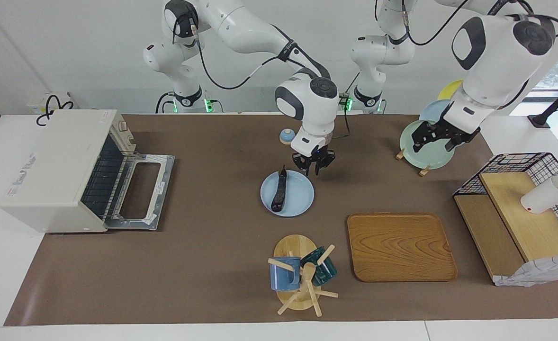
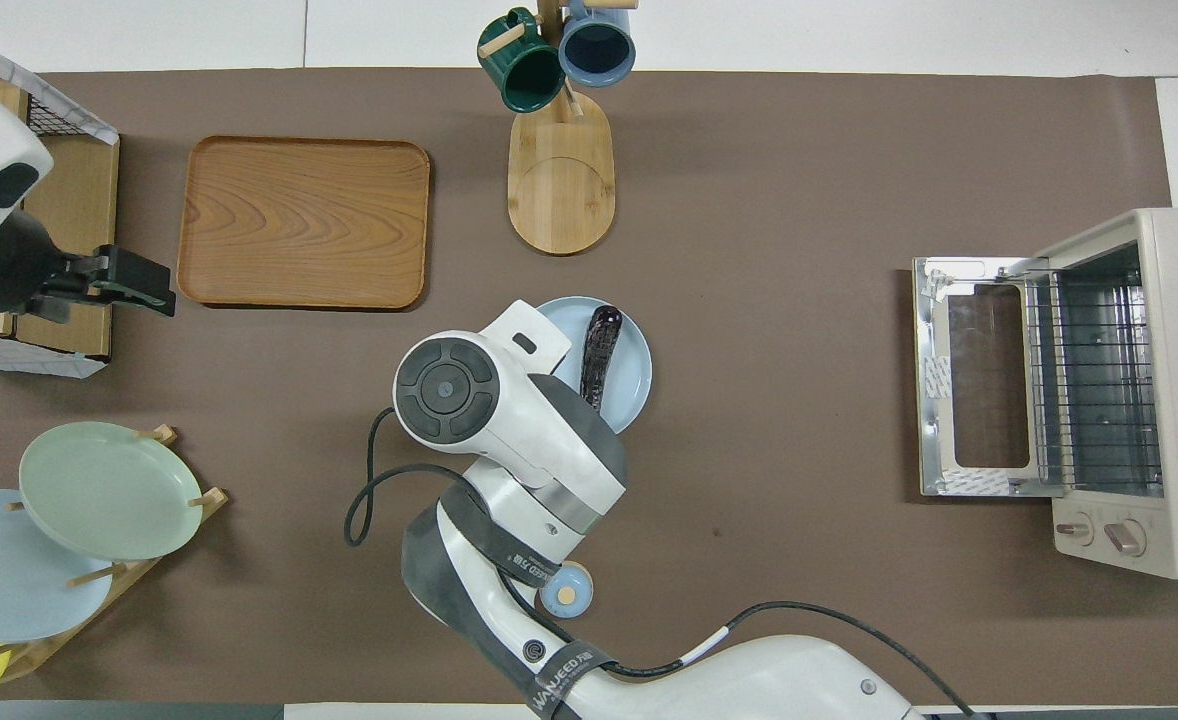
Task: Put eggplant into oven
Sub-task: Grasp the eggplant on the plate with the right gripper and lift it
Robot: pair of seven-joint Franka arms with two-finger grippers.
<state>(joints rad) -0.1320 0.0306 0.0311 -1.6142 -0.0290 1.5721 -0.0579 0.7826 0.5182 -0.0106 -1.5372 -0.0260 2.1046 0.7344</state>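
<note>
While the eggplant (image 1: 279,191) lies lengthwise on a pale blue plate (image 1: 301,201) near the middle of the worktop (image 1: 212,246), its stem end toward the robots, the right end effector (image 1: 313,165) hangs just above the plate's robot-side rim, beside the stem and apart from it, with its fingers parted and nothing between them. In the overhead view the right arm's wrist covers that end of the plate, and only the eggplant's farther part (image 2: 599,350) shows past it. The oven (image 1: 56,166) stands at the right arm's end of the worktop, its door (image 1: 139,192) folded down flat and the wire rack (image 2: 1099,370) visible inside; it is well apart from the plate. The left end effector (image 1: 433,137) is raised at the left arm's end, farther from the robots than a green plate (image 1: 426,151) that leans in a wooden rack (image 2: 134,580) together with a blue plate and a yellow one; its fingers stand wide apart and hold nothing. A small blue knob-topped lid (image 1: 287,136) sits on the worktop nearer to the robots than the eggplant's plate. Farther from the robots than that plate are a wooden tray (image 1: 400,246) and a mug tree (image 1: 300,274) on an oval wooden base, carrying a blue mug (image 1: 283,274) and a dark green mug (image 1: 324,267). A wire basket (image 1: 520,166) with wooden boards and a white cup (image 1: 544,194) occupies the worktop's corner at the left arm's end.
</note>
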